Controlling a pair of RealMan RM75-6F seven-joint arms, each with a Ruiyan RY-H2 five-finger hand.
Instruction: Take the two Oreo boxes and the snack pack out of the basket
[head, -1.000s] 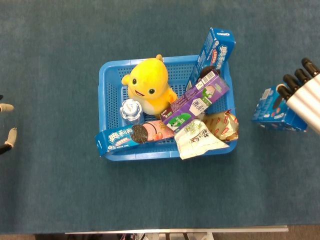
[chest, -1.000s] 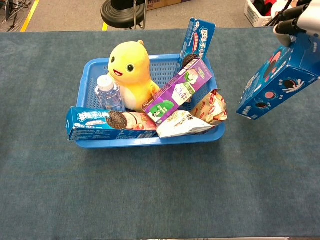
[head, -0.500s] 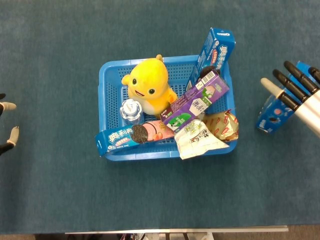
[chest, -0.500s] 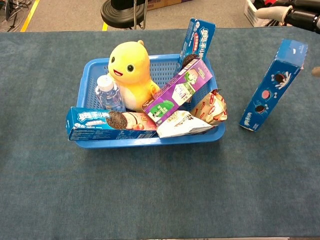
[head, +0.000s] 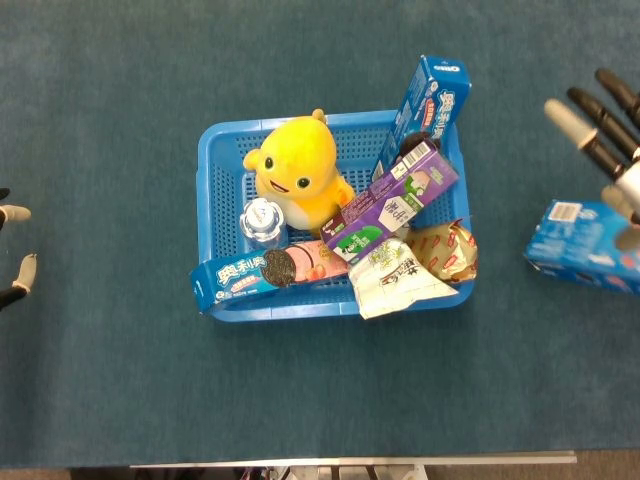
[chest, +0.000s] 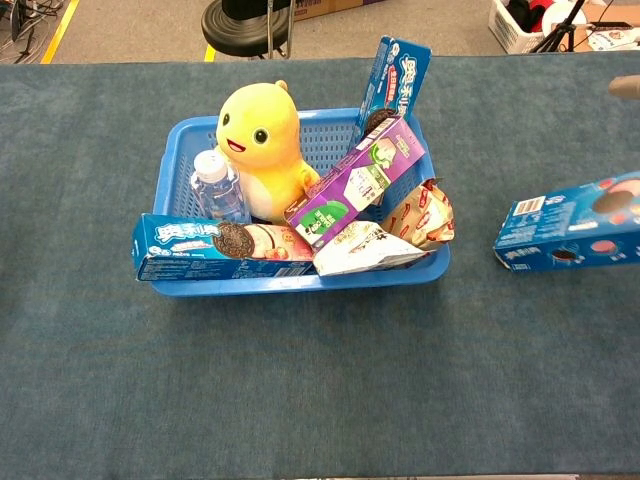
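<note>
— Right of the blue basket (head: 225, 180), what is on the surface (head: 120, 100)?

— An Oreo box (head: 585, 245) is tipping over there, well apart from the basket. The right robot hand (head: 605, 125) is hovering just beyond it with fingers spread, gripping nothing. Only the head view is showing that hand properly; the chest view is catching just a pale fingertip at its right edge.

— And the left robot hand (head: 12, 250)?

— Only its fingertips are peeking in, far left of the basket in the head view, apart from each other and holding nothing.

— What is sitting in the basket?

— A second Oreo box (chest: 220, 245) is lying across the front rim, its Chinese lettering showing beside a printed cookie. A third Oreo box (chest: 397, 80) is standing upright at the back right corner. A snack pack (chest: 362, 250) is hanging over the front rim, with a foil packet (chest: 420, 215) just beside it. A purple carton (chest: 355, 185) is leaning diagonally, next to a yellow plush duck (chest: 258, 145) and a water bottle (chest: 218, 185).

— Anything only the chest view is showing?

— A black chair (chest: 245, 25) on the floor behind the basket.
</note>
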